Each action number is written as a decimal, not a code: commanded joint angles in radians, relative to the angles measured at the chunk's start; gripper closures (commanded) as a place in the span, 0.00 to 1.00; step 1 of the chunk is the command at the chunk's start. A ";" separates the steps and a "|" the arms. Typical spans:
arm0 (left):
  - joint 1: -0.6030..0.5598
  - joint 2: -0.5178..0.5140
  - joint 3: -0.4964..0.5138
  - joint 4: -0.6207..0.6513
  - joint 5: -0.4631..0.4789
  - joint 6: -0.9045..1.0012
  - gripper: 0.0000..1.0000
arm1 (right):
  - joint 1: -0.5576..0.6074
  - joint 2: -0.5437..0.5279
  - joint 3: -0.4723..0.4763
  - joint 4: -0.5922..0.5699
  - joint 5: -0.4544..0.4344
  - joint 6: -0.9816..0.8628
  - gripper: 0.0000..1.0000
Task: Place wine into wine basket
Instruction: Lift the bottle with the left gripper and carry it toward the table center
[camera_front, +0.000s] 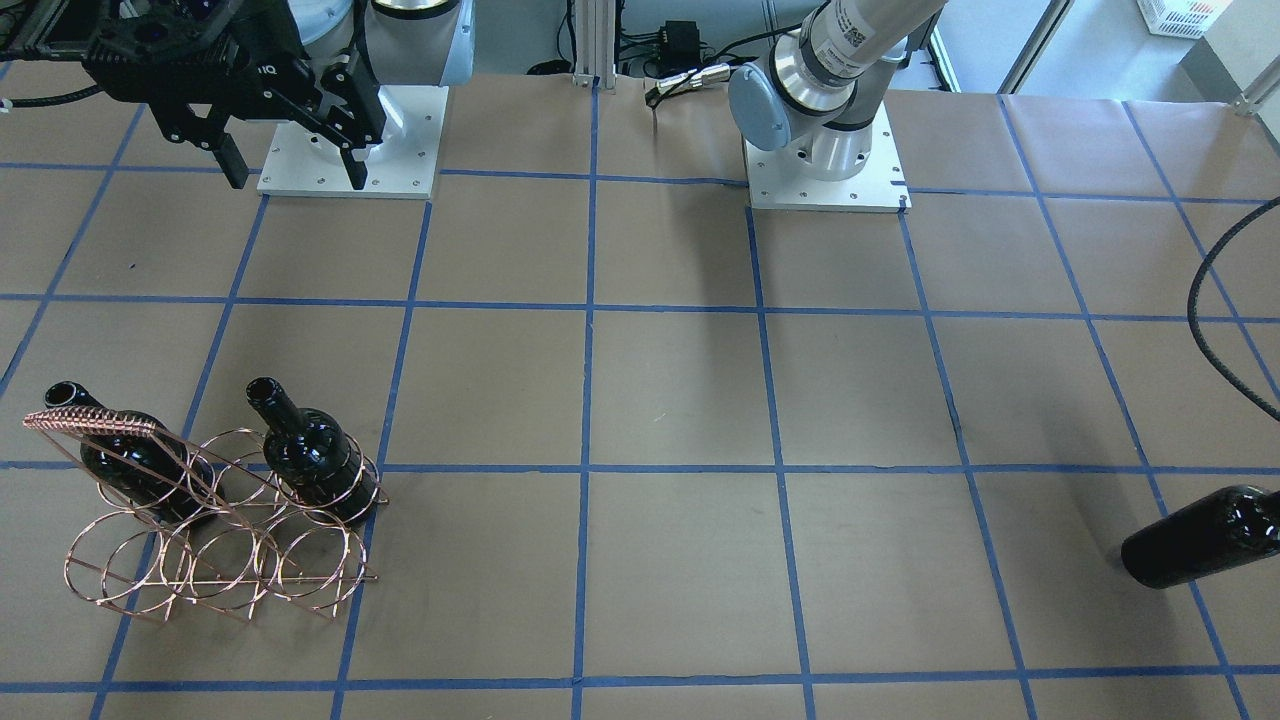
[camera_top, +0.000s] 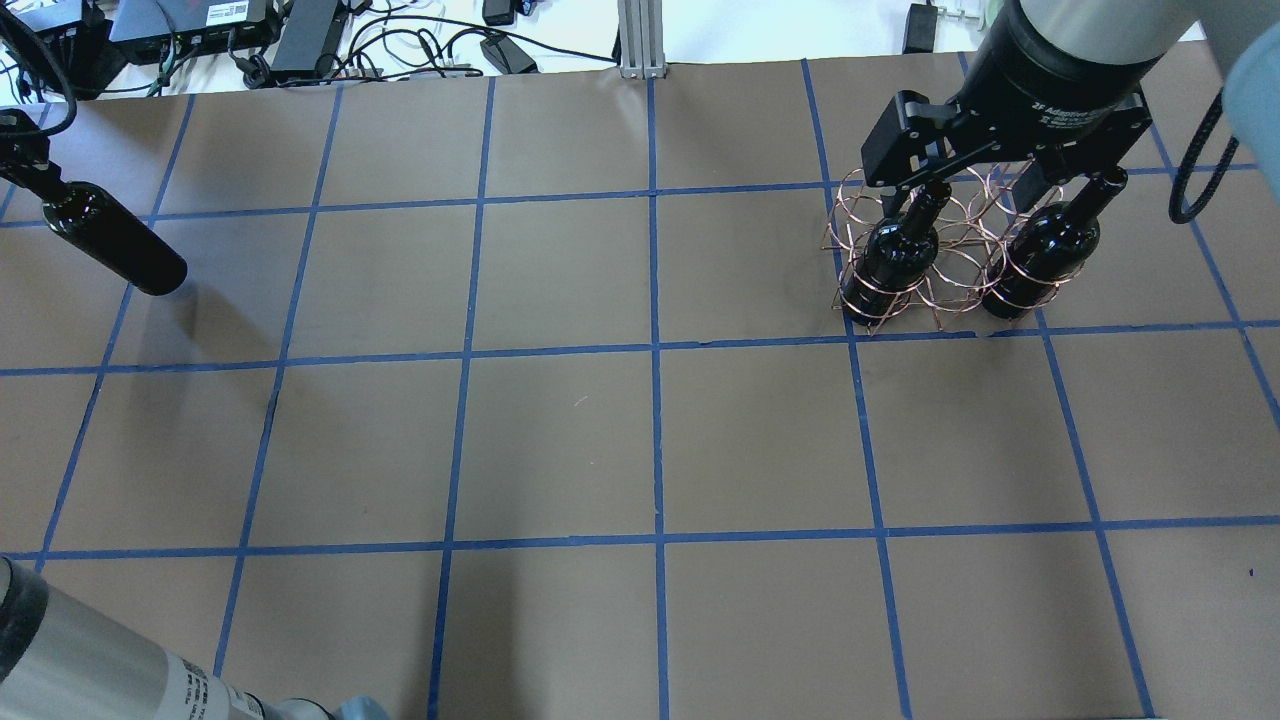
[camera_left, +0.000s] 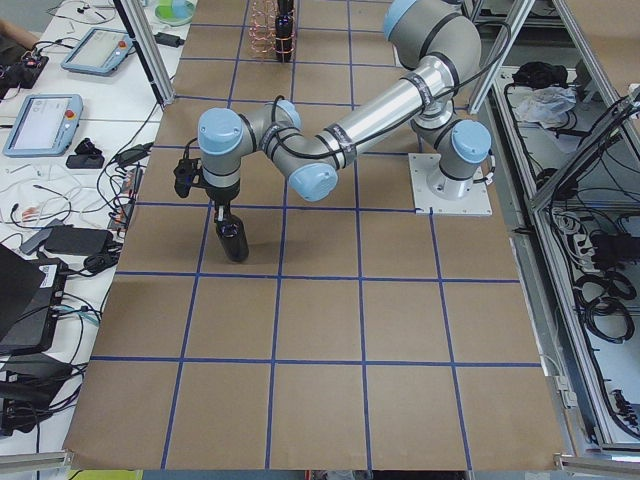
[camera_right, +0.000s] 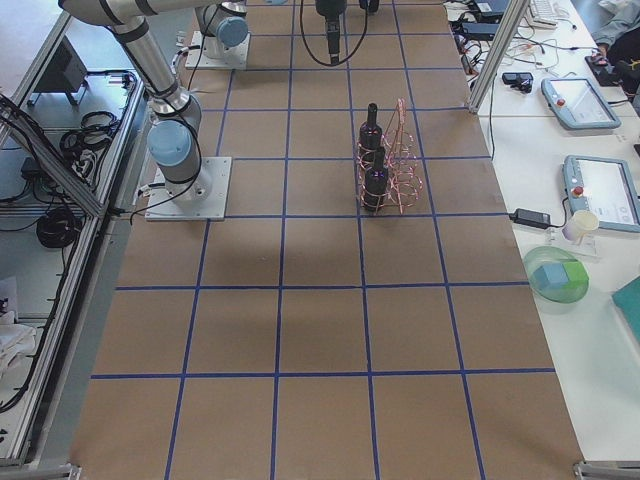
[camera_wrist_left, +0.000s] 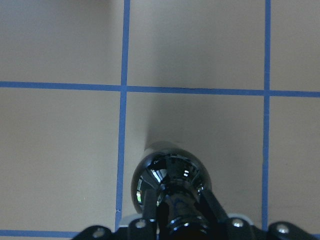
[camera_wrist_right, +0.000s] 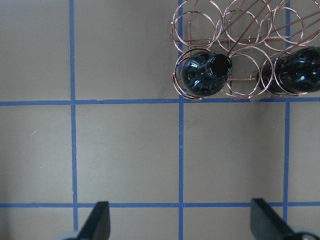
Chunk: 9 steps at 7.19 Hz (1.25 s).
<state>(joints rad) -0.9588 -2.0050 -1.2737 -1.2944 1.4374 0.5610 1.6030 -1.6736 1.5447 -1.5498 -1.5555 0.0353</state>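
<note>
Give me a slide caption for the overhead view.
Left tool holds one wine bottle; two bottles sit in the wire basket.

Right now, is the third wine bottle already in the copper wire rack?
No, the third bottle is held by its neck in the left gripper, far from the wire rack.

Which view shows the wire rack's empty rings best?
Exterior front-facing: whole rack unobstructed, two bottles in the row nearer the robot, other row empty. Overhead has the right gripper across it; right wrist crops it; side views show it small; left wrist misses it.
</note>
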 joint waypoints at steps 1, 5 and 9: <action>-0.097 0.083 -0.012 -0.067 0.020 -0.141 1.00 | 0.000 0.000 0.000 -0.001 0.000 0.000 0.00; -0.303 0.251 -0.172 -0.085 0.029 -0.454 1.00 | 0.000 0.000 0.000 -0.001 0.000 0.000 0.00; -0.582 0.321 -0.289 -0.069 0.026 -0.757 1.00 | 0.000 0.000 0.000 -0.001 0.000 0.000 0.00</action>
<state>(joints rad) -1.4663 -1.7016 -1.5240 -1.3712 1.4685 -0.1218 1.6030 -1.6736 1.5447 -1.5502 -1.5554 0.0353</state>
